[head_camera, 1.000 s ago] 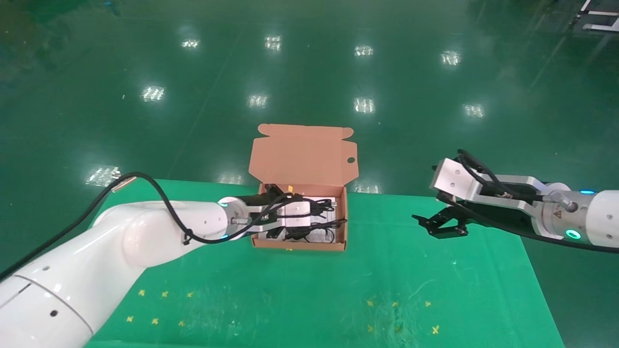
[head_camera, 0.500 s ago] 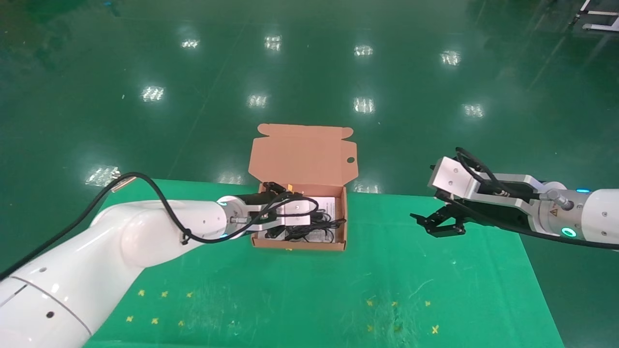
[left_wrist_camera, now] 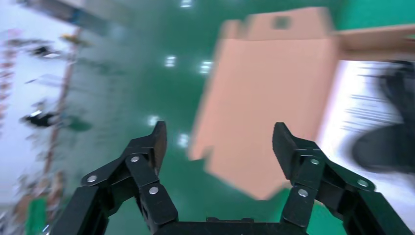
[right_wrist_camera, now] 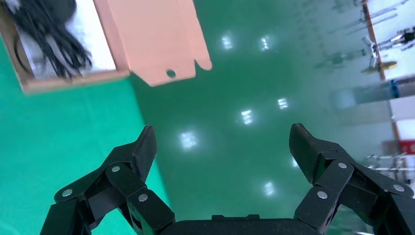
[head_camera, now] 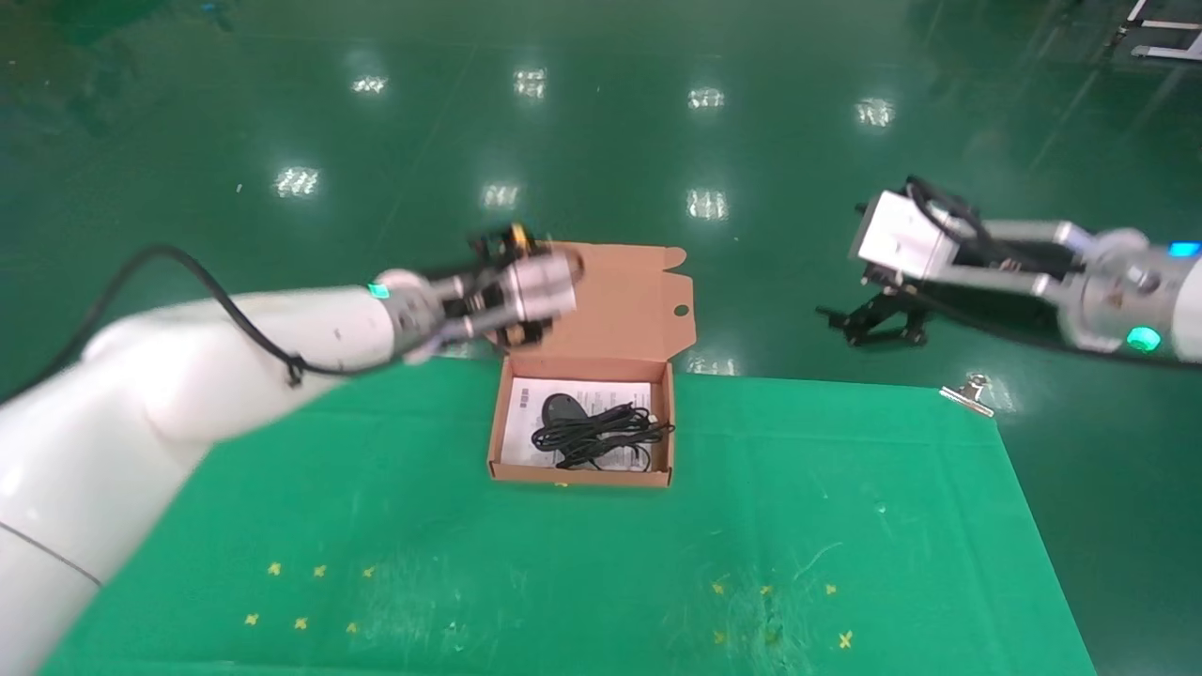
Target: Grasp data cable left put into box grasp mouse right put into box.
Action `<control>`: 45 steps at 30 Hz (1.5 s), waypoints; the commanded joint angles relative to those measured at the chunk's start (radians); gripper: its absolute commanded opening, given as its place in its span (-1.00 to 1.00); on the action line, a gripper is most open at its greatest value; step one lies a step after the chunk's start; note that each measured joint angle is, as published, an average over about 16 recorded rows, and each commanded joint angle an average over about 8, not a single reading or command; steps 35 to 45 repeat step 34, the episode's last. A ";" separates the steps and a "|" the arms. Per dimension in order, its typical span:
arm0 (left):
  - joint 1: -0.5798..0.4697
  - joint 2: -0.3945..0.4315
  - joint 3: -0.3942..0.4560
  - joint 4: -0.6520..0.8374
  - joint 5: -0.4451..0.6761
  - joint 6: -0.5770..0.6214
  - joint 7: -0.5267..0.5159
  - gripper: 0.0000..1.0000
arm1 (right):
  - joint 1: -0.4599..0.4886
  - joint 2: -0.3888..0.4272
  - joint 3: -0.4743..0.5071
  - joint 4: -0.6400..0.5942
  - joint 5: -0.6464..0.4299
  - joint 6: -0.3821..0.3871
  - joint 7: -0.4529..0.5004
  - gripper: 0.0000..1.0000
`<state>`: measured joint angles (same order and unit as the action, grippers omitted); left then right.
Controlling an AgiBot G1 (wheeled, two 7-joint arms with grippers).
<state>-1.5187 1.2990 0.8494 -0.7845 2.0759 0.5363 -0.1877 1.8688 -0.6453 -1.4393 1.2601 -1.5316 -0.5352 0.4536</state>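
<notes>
Both task items lie inside the box [head_camera: 498,441]: the mouse [head_camera: 561,410] rests on the white printed sheet [head_camera: 522,424] toward the left half, and the data cable [head_camera: 601,434] sprawls as a loose black bundle beside and partly over it, one loop reaching the right wall. The lid [head_camera: 620,302] is folded back open behind the tray. Judged from this layout, loading appears complete and the step in hand is retreat; done well, each arm rises clear of the lid and walls without snagging a cable loop, and the loop at the right wall is worth watching if the lid is to be shut. The left gripper [left_wrist_camera: 219,147] hangs raised near the lid's upper left corner, fingers spread wide, holding nothing and touching nothing. The right gripper [right_wrist_camera: 222,147] hangs well apart to the right, beyond the far edge of the green mat [head_camera: 826,526], likewise spread wide and empty. A metal clip [head_camera: 967,391] sits at the mat's far right corner.
</notes>
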 commanded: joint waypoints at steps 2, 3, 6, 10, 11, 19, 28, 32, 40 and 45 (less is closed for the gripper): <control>-0.022 -0.011 -0.018 -0.005 0.006 -0.030 -0.023 1.00 | 0.039 -0.011 0.005 -0.014 -0.017 -0.025 -0.020 1.00; -0.024 -0.013 -0.021 -0.005 0.006 -0.034 -0.026 1.00 | 0.045 -0.013 0.005 -0.017 -0.021 -0.033 -0.023 1.00; -0.021 -0.027 -0.036 -0.012 -0.016 -0.026 -0.029 1.00 | 0.043 -0.014 0.018 -0.020 -0.016 -0.060 -0.029 1.00; 0.004 -0.065 -0.068 -0.039 -0.092 0.027 -0.028 1.00 | 0.002 -0.012 0.077 -0.020 0.024 -0.112 -0.042 1.00; 0.013 -0.078 -0.078 -0.048 -0.117 0.046 -0.028 1.00 | -0.014 -0.011 0.098 -0.019 0.039 -0.129 -0.047 1.00; 0.086 -0.181 -0.161 -0.124 -0.324 0.200 -0.023 1.00 | -0.144 -0.004 0.275 -0.012 0.166 -0.268 -0.083 1.00; 0.164 -0.292 -0.250 -0.207 -0.548 0.366 -0.018 1.00 | -0.285 0.004 0.466 -0.004 0.304 -0.417 -0.123 1.00; 0.189 -0.327 -0.279 -0.233 -0.619 0.419 -0.016 1.00 | -0.329 0.007 0.527 -0.001 0.347 -0.465 -0.135 1.00; 0.196 -0.337 -0.287 -0.240 -0.638 0.434 -0.016 1.00 | -0.341 0.008 0.544 -0.001 0.359 -0.478 -0.139 1.00; 0.196 -0.337 -0.287 -0.240 -0.638 0.434 -0.016 1.00 | -0.341 0.008 0.544 -0.001 0.359 -0.478 -0.139 1.00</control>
